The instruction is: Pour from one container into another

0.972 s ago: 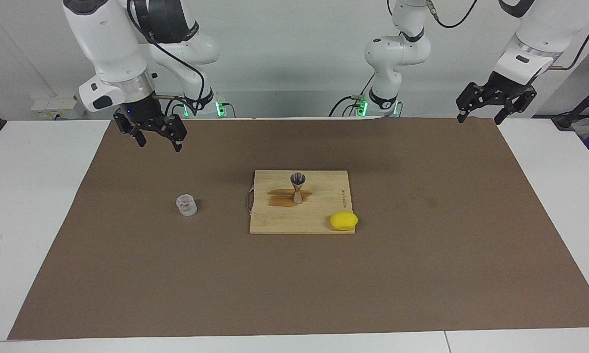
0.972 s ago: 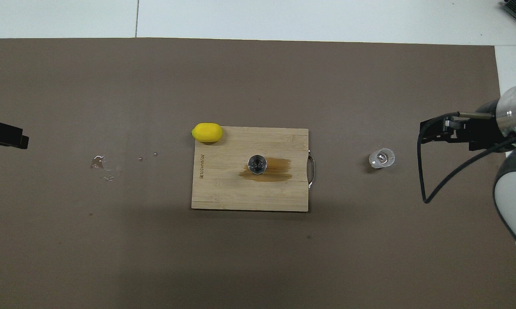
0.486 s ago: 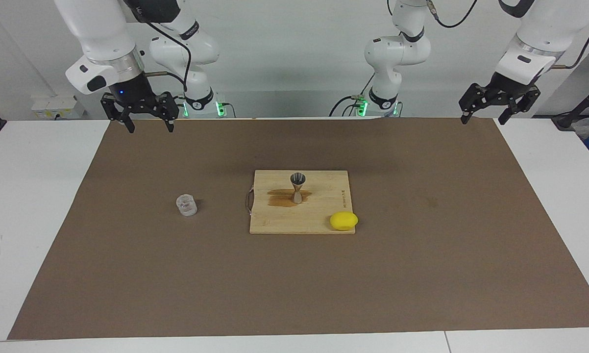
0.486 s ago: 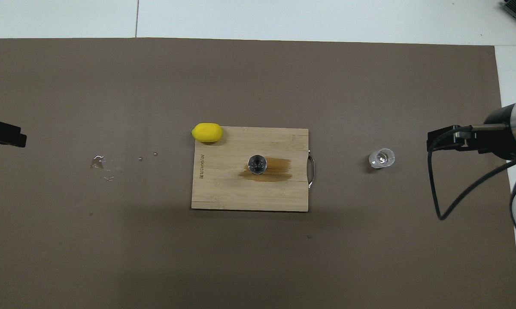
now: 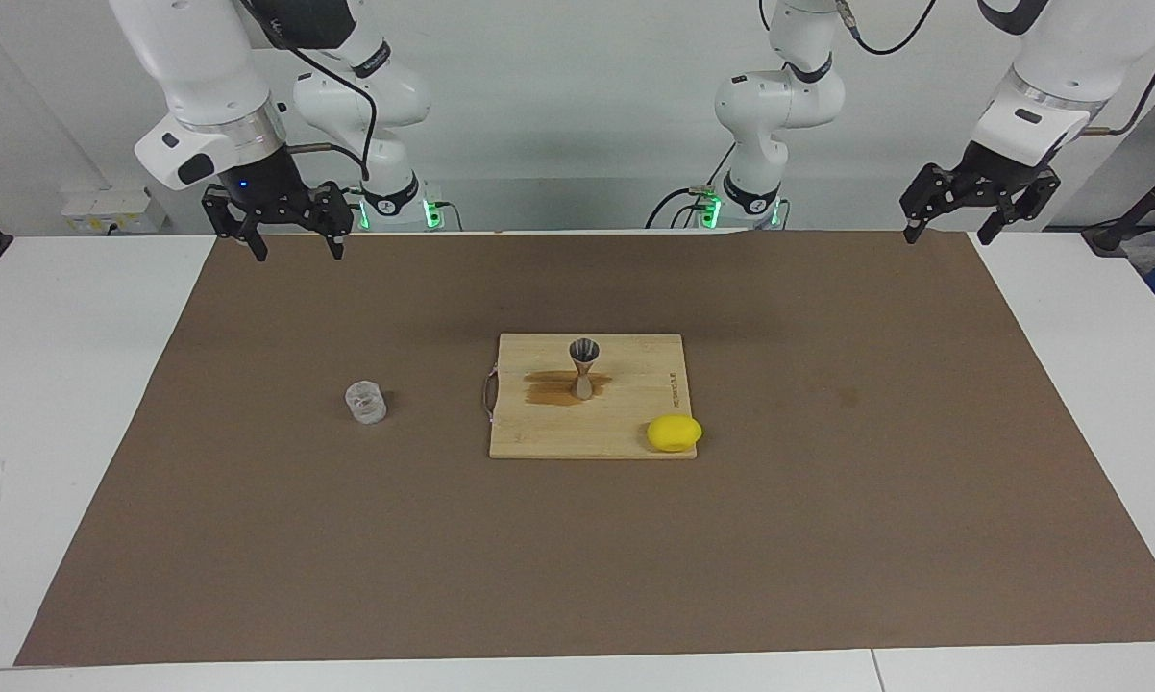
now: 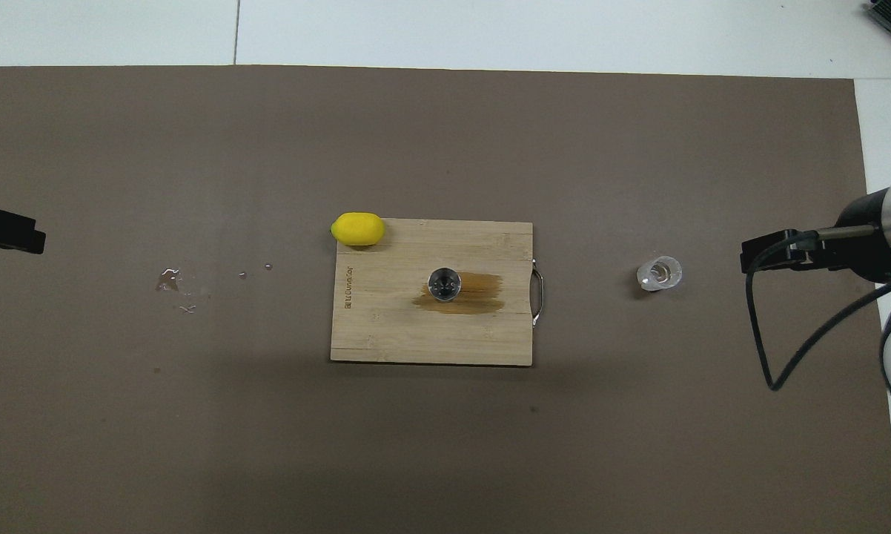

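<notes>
a: what hangs over the mat's ends?

b: both grippers, raised in the air. the right gripper [image 5: 290, 240] hangs over the mat midway along the right arm's end, fingers spread wide and holding nothing. the left gripper [image 5: 952, 223] hangs over the mat midway along the left arm's end, fingers likewise apart and empty.

a: and between them?

b: a wooden board [image 5: 626, 423] lies mid-mat. a metal jigger [image 5: 583, 367] stands upright on it, on a brown stain [image 5: 551, 388]. level with it, well apart from the board toward the right arm's end, a clear glass cup [image 5: 365, 402] stands upright on the mat, untouched.

a: anything else?

b: a lemon [image 5: 674, 432] rests at the board's corner farthest from the robots, toward the left arm's end. in the overhead view a few droplets [image 6: 173, 282] glint on the mat nearer that end.
</notes>
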`<control>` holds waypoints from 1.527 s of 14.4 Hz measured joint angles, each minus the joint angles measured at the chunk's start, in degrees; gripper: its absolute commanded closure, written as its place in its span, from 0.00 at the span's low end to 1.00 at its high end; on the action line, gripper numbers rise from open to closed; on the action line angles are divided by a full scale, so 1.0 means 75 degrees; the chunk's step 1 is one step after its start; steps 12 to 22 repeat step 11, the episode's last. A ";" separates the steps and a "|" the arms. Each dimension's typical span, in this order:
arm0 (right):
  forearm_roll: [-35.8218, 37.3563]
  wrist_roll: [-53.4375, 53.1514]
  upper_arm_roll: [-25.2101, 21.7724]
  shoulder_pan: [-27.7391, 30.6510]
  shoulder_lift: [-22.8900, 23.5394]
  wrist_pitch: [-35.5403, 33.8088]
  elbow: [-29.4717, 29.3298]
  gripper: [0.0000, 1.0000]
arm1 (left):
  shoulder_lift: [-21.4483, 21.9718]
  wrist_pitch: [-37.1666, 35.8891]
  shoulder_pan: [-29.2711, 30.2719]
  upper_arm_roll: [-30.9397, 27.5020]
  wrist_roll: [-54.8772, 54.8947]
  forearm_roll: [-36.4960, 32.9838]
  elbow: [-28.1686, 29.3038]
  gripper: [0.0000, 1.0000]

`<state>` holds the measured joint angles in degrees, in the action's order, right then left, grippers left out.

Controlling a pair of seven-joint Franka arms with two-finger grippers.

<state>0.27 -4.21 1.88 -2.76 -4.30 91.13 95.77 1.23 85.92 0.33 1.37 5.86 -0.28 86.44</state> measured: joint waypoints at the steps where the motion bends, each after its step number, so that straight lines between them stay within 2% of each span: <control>1: 0.0000 0.0000 0.0000 -0.0001 -0.0011 0.0000 0.0016 0.00 | 0.0000 0.0001 0.0000 0.0000 0.0000 0.0000 0.0000 0.00; 22: 0.0000 0.0000 0.0000 -0.0004 -0.0046 0.0000 0.0079 0.00 | 0.0000 0.0032 0.0000 0.0000 0.0000 -0.0007 0.0000 0.00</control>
